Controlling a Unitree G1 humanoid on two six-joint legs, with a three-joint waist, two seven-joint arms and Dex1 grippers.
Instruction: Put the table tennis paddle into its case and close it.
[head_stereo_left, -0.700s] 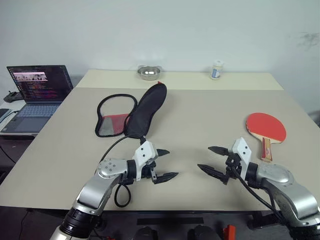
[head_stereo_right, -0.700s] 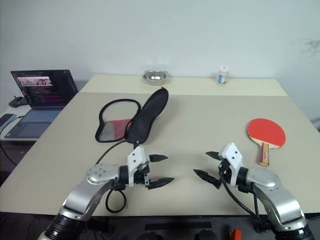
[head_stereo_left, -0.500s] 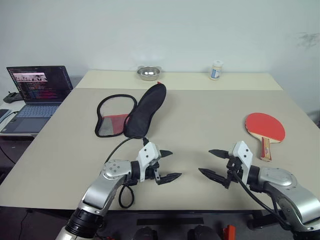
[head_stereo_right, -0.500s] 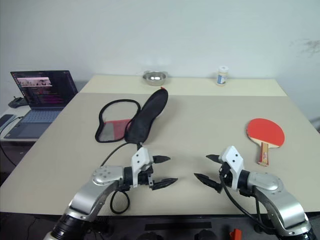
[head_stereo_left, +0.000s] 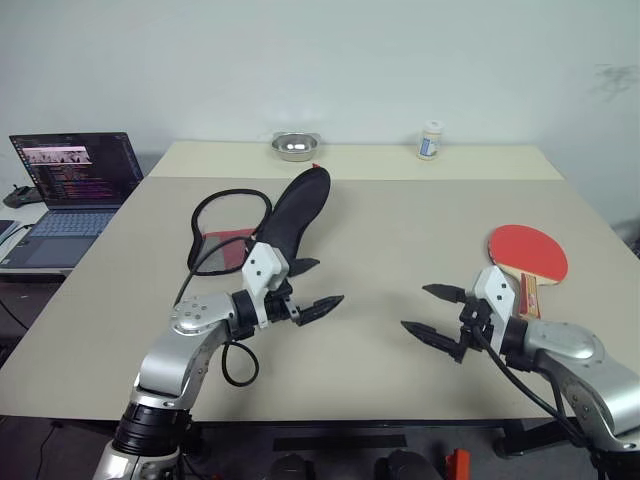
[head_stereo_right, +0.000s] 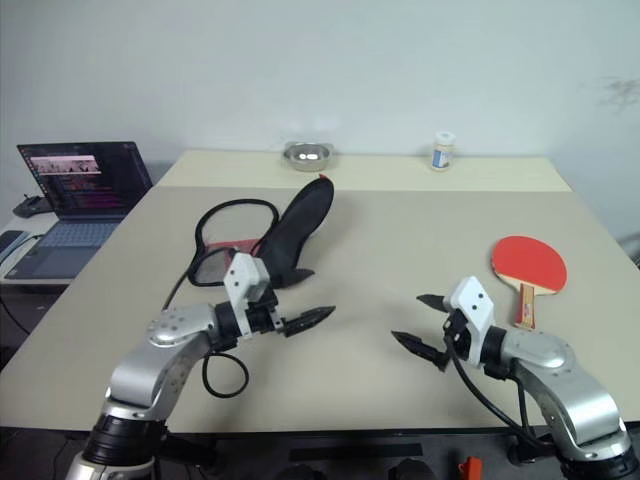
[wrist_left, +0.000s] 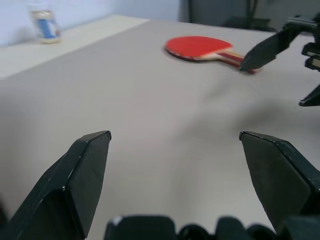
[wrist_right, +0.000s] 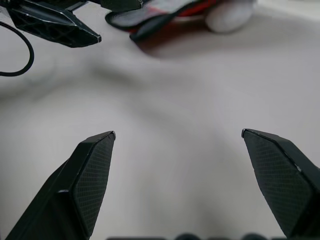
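The left end effector (head_stereo_left: 308, 287) partly hides the case (head_stereo_left: 290, 215) (unzipped, gaping).

I see a laptop (head_stereo_left: 70, 185) at ten o'clock, a metal bowl (head_stereo_left: 295, 146) and small bottle (head_stereo_left: 431, 140) at the table's (head_stereo_left: 400, 230) twelve o'clock edge.

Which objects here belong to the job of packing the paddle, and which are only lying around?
For the job:
table tennis paddle
case, lying open

Lying about:
laptop
metal bowl
small white bottle
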